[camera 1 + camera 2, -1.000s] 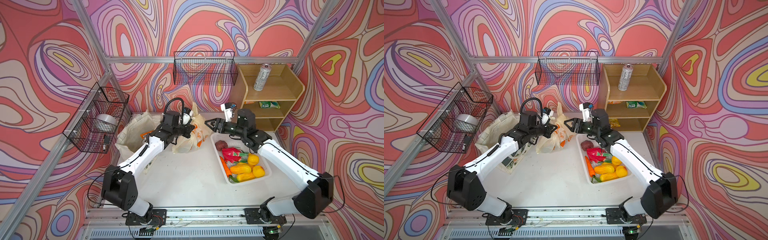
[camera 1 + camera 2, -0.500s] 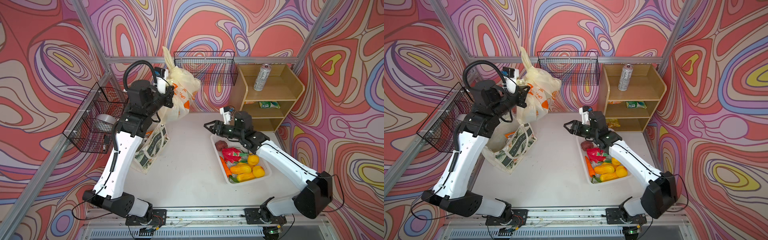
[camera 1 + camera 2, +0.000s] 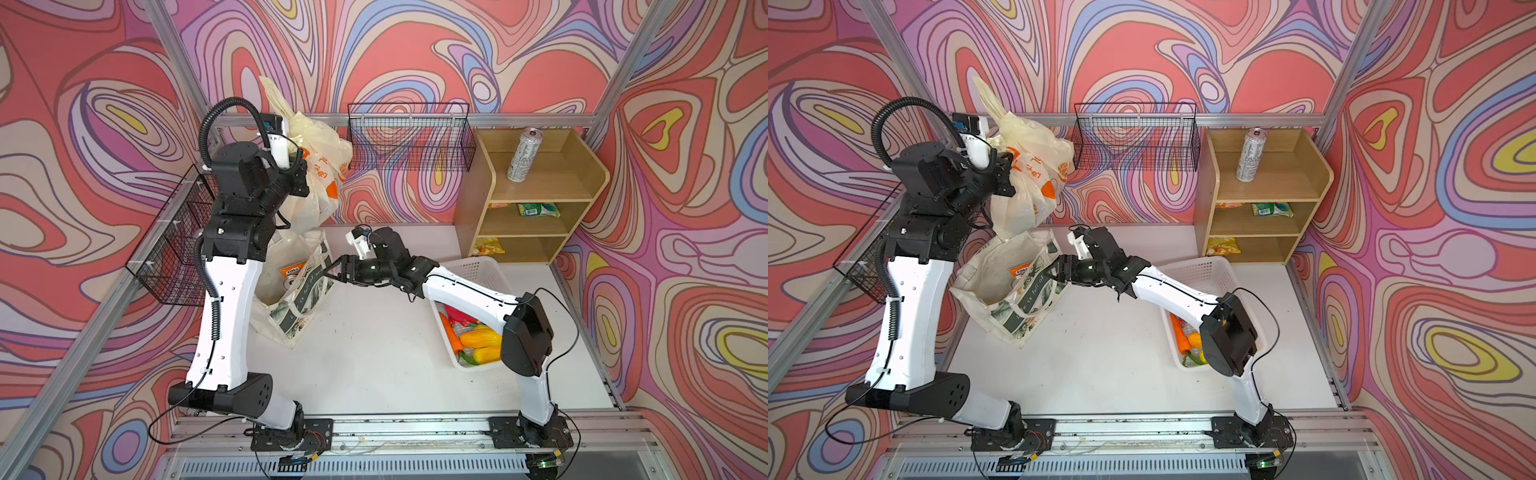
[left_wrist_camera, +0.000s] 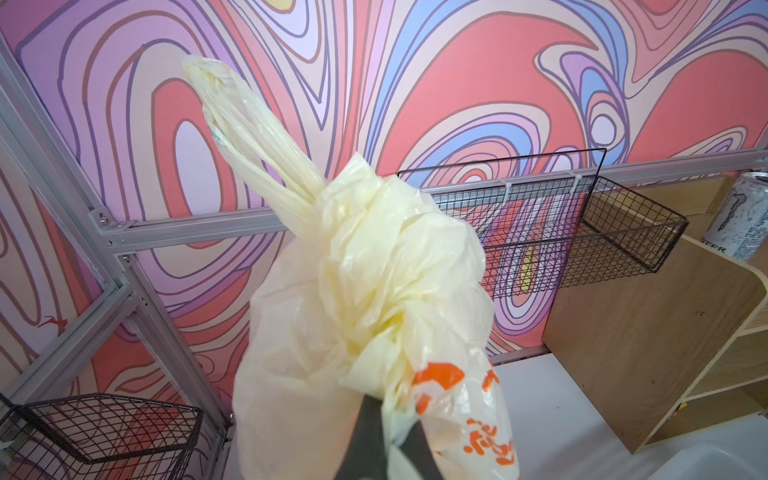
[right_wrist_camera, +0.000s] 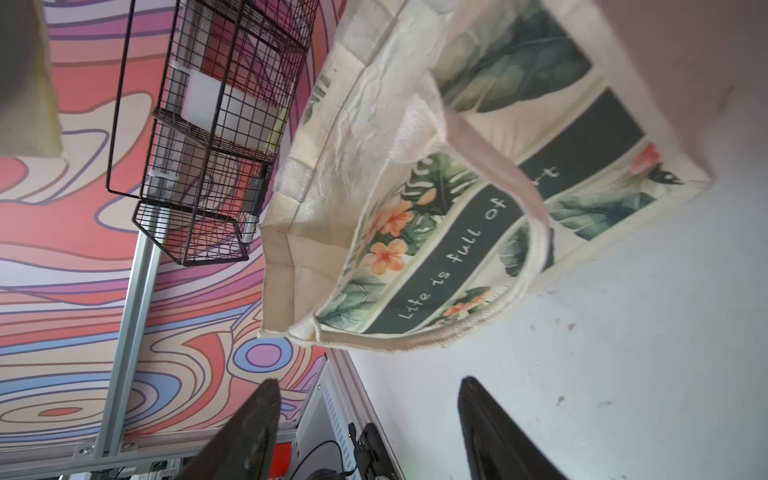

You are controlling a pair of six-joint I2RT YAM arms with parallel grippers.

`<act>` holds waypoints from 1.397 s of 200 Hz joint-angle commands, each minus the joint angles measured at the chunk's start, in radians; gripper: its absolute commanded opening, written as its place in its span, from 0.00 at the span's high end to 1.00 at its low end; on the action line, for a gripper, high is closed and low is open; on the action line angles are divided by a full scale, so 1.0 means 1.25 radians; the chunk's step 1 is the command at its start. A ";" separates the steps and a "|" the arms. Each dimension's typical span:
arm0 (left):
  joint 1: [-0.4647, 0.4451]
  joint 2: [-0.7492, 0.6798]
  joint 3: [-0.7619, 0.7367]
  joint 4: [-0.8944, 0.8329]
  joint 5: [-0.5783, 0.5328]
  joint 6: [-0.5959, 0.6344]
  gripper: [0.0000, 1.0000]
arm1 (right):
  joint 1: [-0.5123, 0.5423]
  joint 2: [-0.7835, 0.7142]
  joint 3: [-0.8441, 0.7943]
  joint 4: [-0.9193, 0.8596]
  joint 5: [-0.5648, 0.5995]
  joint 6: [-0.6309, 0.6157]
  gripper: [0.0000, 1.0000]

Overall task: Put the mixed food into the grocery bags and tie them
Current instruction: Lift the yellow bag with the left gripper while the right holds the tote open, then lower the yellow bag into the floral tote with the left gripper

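The pale-yellow plastic grocery bag [image 3: 320,166] [image 3: 1030,183] [image 4: 365,291] with orange print hangs high near the back left corner. My left gripper [image 3: 300,183] [image 3: 1008,176] [image 4: 392,415] is shut on its bunched neck. The cream leaf-print canvas tote [image 3: 299,299] [image 3: 1017,303] [image 5: 478,208] stands open on the table below, with an orange snack packet [image 3: 293,270] [image 3: 1022,270] inside. My right gripper [image 3: 328,270] [image 3: 1054,270] [image 5: 368,386] is open and empty, just beside the tote's rim and handle. A silver can [image 3: 524,154] [image 3: 1251,154] stands on the shelf top.
The white lattice basket [image 3: 478,266] [image 3: 1200,266] at right holds toy fruits and vegetables [image 3: 478,338] [image 3: 1187,340], partly under my right arm. The wooden shelf [image 3: 540,191] holds a green packet [image 3: 538,209] and a yellow packet [image 3: 488,247]. Wire baskets [image 3: 409,137] [image 3: 174,249] hang on the walls.
My left arm has lifted the plastic bag from the table up high. My right gripper has swung left from the white basket to the tote, which now stands open.
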 commanded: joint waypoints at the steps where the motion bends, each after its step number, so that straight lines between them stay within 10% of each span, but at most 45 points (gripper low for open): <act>1: 0.010 -0.001 0.014 -0.006 -0.002 0.017 1.00 | 0.018 0.082 0.106 -0.008 -0.018 0.037 0.29; 61: 0.014 -0.020 -0.011 0.005 0.009 0.001 1.00 | 0.034 0.319 0.405 -0.095 -0.003 0.108 0.35; 88: 0.014 -0.032 -0.022 0.005 0.032 -0.023 1.00 | 0.017 0.298 0.372 -0.112 0.026 0.070 1.00; 168: 0.014 -0.151 -0.215 0.047 0.140 -0.109 1.00 | -0.122 -0.052 0.109 -0.255 0.010 -0.163 1.00; 279: -0.088 -0.235 -0.406 0.184 0.086 -0.168 1.00 | -0.149 -0.166 -0.099 -0.195 0.002 -0.169 1.00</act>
